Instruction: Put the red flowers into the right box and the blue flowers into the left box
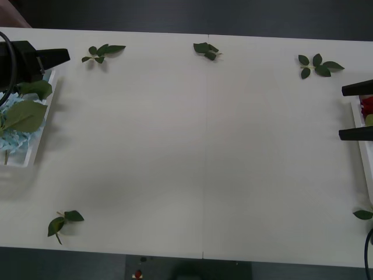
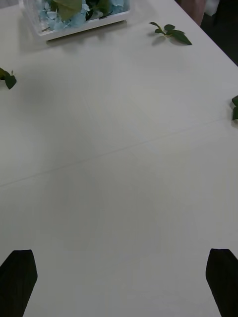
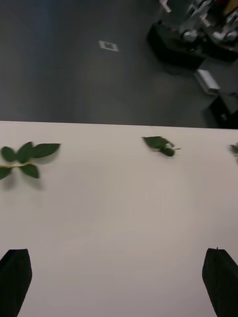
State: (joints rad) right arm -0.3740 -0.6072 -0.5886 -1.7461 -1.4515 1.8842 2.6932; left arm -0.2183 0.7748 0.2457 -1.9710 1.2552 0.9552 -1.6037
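Status: sorting looks complete; no flower lies loose on the table (image 1: 192, 146).

Risk: judged low. Either arm drawing back could catch a rim or a projecting stem and tip blooms out, since both grippers hang directly over their boxes.

Left gripper (image 1: 55, 56): upper left of the front view, black fingers apart, nothing held, above the far end of the left box (image 1: 36, 143).

Blue flowers (image 1: 14, 140): in the left box at the left edge, under large leaves, just below the left gripper.

Right gripper (image 1: 356, 111): right edge, fingers apart, empty.

Red flowers (image 1: 367, 106): a red patch between those fingers, inside the right box (image 1: 356, 125).

Leaf sprigs (image 1: 104, 52): scattered along the table edges, one just right of the left gripper.
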